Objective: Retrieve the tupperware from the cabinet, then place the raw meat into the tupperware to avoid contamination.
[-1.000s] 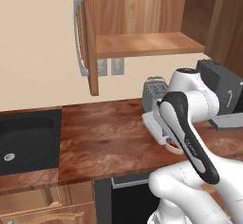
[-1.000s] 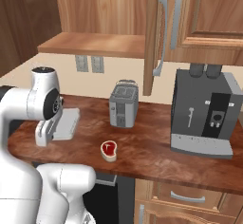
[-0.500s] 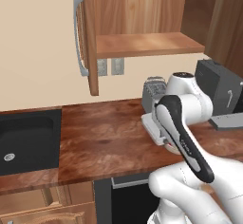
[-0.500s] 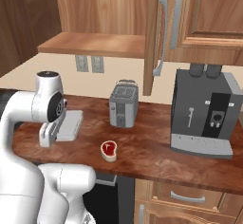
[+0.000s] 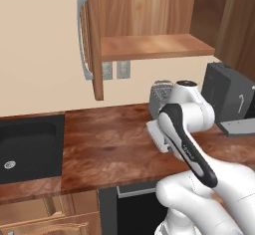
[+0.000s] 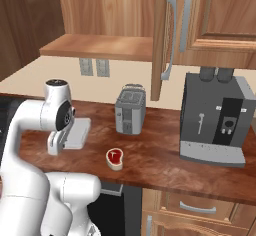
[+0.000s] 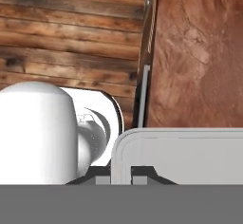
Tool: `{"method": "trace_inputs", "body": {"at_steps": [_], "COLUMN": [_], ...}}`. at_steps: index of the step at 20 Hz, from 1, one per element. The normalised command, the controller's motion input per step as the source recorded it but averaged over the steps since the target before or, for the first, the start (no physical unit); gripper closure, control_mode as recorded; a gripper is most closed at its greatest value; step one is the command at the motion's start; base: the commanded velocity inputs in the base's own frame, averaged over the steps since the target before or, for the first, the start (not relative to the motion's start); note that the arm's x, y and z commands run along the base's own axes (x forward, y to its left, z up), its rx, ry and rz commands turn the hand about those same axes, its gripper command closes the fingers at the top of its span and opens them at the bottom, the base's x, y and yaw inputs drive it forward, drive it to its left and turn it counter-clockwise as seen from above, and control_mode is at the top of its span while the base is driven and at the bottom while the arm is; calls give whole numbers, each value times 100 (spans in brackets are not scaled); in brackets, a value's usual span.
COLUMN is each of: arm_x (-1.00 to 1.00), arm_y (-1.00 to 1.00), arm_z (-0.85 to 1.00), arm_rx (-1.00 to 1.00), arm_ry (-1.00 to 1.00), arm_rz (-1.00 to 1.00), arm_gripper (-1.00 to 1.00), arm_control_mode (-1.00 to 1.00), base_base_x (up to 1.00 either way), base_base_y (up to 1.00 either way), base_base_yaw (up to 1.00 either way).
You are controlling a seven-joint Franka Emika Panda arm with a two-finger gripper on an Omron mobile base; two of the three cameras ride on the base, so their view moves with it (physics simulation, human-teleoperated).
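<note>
My closed fingers point(image 7: 122, 171) pinch the pale tupperware's point(image 7: 185, 154) rim; beyond them lies brown countertop point(image 7: 199, 52).

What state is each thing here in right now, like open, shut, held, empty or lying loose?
Brown wooden wall cabinet: door open, shelf bare.
Pale grey-white shallow plastic tupperware: empty, gripped at its rim just over the counter.
Two-finger gripper: shut on the tupperware's rim.
Red raw meat with cream fat rim: loose on the brown counter.
Black sink: empty.
</note>
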Motion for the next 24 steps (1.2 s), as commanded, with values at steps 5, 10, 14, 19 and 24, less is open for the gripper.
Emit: {"method": "trace_inputs", "body": {"at_steps": [5, 10, 14, 19, 24], "arm_x": [28, 24, 26, 29, 30], "arm_y": [0, 0, 0, 0, 0], "arm_z": [-25, -27, -27, -28, -28], "arm_rx": [0, 0, 0, 0, 0], "arm_ry": [1, 2, 2, 1, 0], "arm_rz": [0, 0, 0, 0, 0], "arm_gripper": [100, 100, 100, 100, 100], "arm_control_mode": [-100, -100, -100, -100, -100], "base_base_x": [0, 0, 0, 0, 0], "base_base_y": [0, 0, 0, 0, 0], "base_base_yaw": [0, 0, 0, 0, 0]}}
